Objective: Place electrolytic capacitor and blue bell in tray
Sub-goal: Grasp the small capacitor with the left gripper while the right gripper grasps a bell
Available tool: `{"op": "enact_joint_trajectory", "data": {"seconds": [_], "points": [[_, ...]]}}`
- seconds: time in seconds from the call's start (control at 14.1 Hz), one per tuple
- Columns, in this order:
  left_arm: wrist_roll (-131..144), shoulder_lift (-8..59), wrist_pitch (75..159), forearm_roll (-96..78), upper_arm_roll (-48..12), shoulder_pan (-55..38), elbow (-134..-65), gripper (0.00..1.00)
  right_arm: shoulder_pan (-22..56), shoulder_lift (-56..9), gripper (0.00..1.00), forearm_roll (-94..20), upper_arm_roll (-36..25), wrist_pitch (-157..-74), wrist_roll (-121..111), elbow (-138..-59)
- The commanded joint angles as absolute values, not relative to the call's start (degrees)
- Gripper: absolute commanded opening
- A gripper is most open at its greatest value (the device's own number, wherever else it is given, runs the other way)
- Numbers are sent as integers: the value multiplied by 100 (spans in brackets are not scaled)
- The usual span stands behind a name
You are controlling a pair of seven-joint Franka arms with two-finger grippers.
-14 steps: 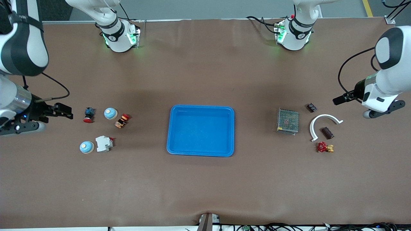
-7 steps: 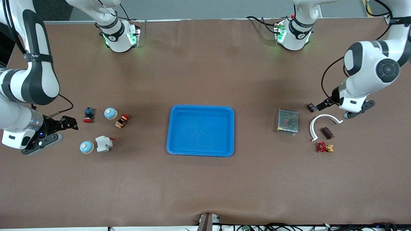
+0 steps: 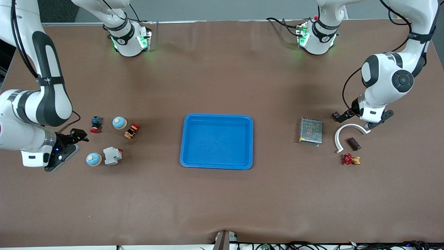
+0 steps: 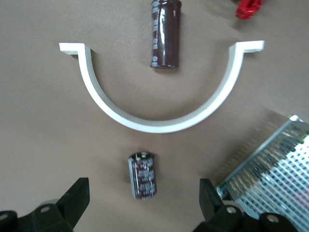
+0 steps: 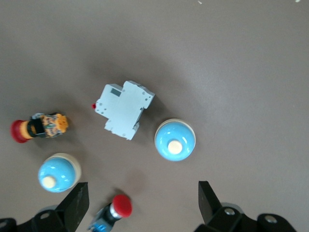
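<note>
No text can be read anywhere; the small dark cylindrical capacitor (image 4: 143, 175) carries pale printing on its sleeve, too small and blurred to make out.

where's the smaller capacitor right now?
The smaller capacitor lies on the table at the left arm's end, under the open left gripper, between the white curved bracket and the metal mesh box.

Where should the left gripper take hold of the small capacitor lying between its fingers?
Probably from straight above, across the middle of the small capacitor's round body. It lies flat on its side, clear of the white arc and mesh box, and the open left gripper already straddles its width.
</note>
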State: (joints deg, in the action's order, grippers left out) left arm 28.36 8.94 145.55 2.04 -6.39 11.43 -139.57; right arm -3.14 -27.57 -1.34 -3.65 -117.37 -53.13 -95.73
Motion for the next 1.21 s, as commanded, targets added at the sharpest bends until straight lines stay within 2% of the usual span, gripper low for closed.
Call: {"op": "enact_joint_trajectory", "data": {"seconds": [0.0, 0.28, 0.43, 0.57, 0.71, 0.85, 0.92, 1.14], "points": [[2883, 1185, 14966, 202, -677, 1204, -14027, 100, -378, -3014, 100, -53, -316, -11926, -5563, -9527], [2865, 1564, 15302, 211, -668, 1204, -14045, 96, -465, -3409, 100, -53, -325, -12374, -6054, -9527], [2874, 1634, 15302, 211, -668, 1204, -14045, 86, -501, -3576, 100, -53, -325, -12541, -6231, -9527], [2874, 1679, 15310, 211, -668, 1204, -14045, 71, -510, -3717, 100, -53, -325, -12717, -6301, -9536], [2874, 1679, 15311, 211, -668, 1204, -14045, 50, -501, -3779, 100, -53, -325, -12867, -6398, -9545], [2865, 1670, 15302, 211, -677, 1195, -14036, 9, -492, -3814, 100, -53, -325, -12876, -6398, -9545], [2857, 1661, 15302, 211, -668, 1195, -14027, 0, -492, -3841, 100, -53, -316, -12893, -6398, -9545], [2813, 1460, 15197, 211, -685, 1187, -14010, 0, -475, -3990, 100, -53, -316, -13113, -6398, -9545]]}}
